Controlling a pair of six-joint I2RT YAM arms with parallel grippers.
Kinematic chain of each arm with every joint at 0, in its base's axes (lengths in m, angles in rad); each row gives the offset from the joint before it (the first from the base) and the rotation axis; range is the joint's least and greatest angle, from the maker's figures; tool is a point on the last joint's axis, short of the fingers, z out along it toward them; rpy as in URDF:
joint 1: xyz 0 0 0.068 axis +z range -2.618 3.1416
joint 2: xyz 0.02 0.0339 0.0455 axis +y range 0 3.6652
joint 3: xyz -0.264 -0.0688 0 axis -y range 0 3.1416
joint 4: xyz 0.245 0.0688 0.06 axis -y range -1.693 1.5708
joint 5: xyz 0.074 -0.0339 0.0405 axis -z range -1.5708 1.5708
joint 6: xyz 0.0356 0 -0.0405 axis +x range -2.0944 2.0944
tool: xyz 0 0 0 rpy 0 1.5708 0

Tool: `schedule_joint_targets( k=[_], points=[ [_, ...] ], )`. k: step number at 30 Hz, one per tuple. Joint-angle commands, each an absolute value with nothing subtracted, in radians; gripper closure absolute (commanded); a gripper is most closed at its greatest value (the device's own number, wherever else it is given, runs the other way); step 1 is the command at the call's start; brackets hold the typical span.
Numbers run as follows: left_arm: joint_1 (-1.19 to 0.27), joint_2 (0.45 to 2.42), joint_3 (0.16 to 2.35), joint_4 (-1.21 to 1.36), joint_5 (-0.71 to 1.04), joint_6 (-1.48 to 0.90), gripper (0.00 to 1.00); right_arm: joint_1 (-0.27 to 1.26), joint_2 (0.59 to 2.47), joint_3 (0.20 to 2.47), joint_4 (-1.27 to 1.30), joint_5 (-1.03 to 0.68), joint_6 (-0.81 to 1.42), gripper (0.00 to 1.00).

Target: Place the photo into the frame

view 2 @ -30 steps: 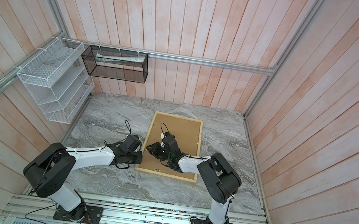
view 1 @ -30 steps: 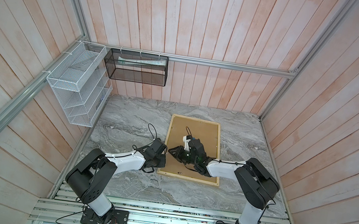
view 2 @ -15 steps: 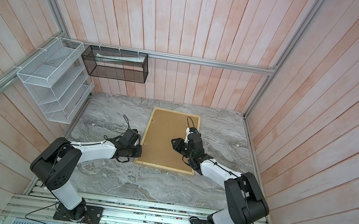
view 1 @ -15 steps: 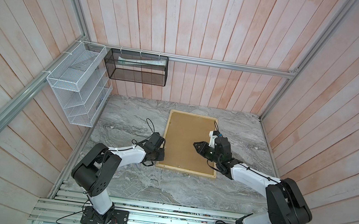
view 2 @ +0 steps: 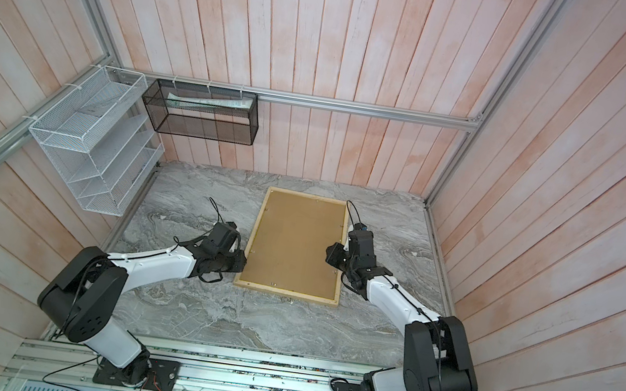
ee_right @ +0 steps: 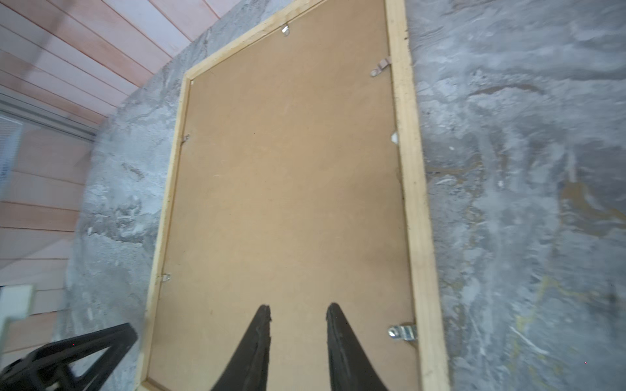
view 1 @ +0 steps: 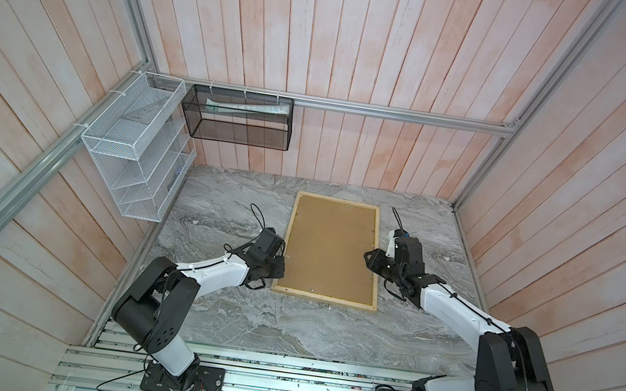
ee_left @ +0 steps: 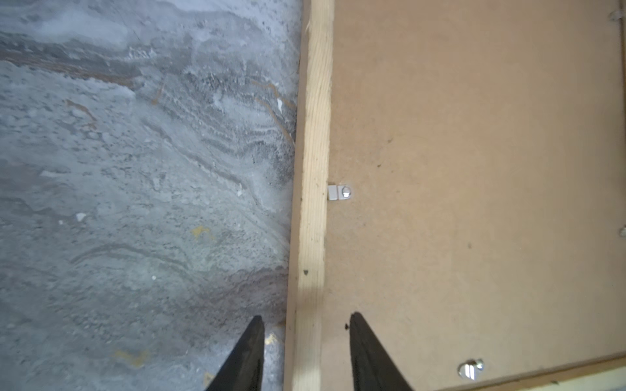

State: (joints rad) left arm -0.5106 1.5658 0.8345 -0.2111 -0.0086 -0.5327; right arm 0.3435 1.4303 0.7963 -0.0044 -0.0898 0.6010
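The frame (view 1: 323, 298) (view 2: 286, 292) lies face down on the marble table, its pale wood rail around a brown backing panel (view 1: 331, 245). The photo is hidden. My left gripper (view 1: 281, 260) (view 2: 243, 255) is at the frame's left side. In the left wrist view the left gripper (ee_left: 306, 320) is open, one finger over the table and one over the panel, astride the rail (ee_left: 313, 135) without touching it. My right gripper (view 1: 368, 255) (view 2: 330, 249) hovers over the panel's right part. In the right wrist view the right gripper (ee_right: 298, 306) is open and holds nothing.
Small metal tabs (ee_left: 339, 193) (ee_right: 402, 332) sit along the rail's inner edge over the panel. A white wire rack (view 1: 131, 161) and a black mesh basket (view 1: 241, 118) hang on the walls behind the table (view 1: 283, 326).
The right arm swung from the frame's left-middle over to its right side. The frame slid slightly away and squared up. Both grippers' jaws widened, the left more.
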Motion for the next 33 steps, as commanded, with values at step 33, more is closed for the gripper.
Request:
schedule_joint_targets(
  k=[33],
  points=[
    [-0.582,1.378,0.681,-0.193,-0.097,-0.784,0.48,0.397,1.514,0.501,0.276,-0.338,0.91,0.66]
  ],
)
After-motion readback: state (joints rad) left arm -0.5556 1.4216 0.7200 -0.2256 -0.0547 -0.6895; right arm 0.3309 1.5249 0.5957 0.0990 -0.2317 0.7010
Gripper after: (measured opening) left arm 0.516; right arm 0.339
